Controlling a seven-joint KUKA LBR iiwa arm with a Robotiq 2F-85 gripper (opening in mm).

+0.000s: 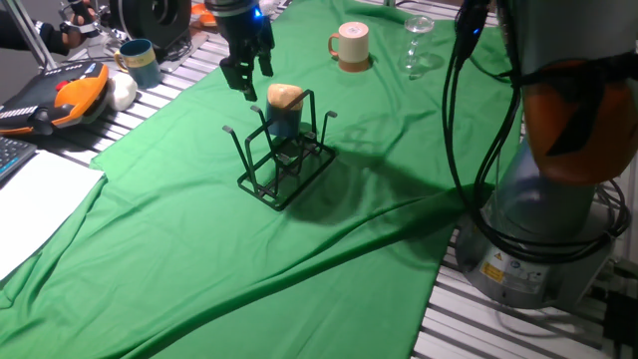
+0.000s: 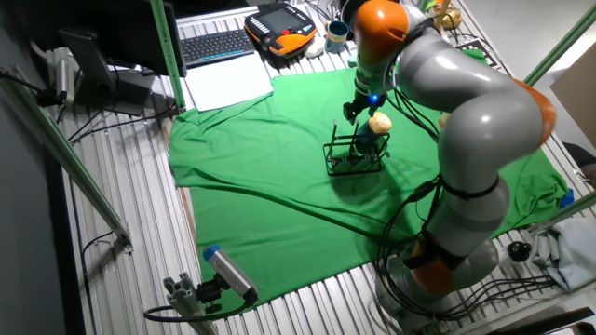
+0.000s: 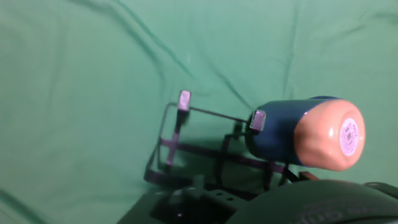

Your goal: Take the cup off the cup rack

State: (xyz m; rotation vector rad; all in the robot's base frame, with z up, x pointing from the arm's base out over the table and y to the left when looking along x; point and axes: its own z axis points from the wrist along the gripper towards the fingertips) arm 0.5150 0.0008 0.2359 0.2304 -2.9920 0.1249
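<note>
The cup [image 1: 284, 108] is dark blue with a tan rounded end and sits upside down on a prong of the black wire cup rack [image 1: 284, 165], on the green cloth. My gripper [image 1: 256, 80] hangs just above and to the left of the cup, apart from it, with its fingers spread and nothing between them. The other fixed view shows the gripper [image 2: 358, 112] beside the cup [image 2: 377, 124] above the rack [image 2: 354, 156]. In the hand view the cup [image 3: 305, 134] lies at the right on the rack [image 3: 186, 149]; the fingertips do not show clearly.
A cream handled mug [image 1: 350, 46] and a clear glass [image 1: 418, 40] stand at the back. A teal mug [image 1: 139, 62], an orange pendant [image 1: 60, 95] and white paper [image 1: 35, 199] lie left. The arm's base [image 1: 558, 199] stands at the right.
</note>
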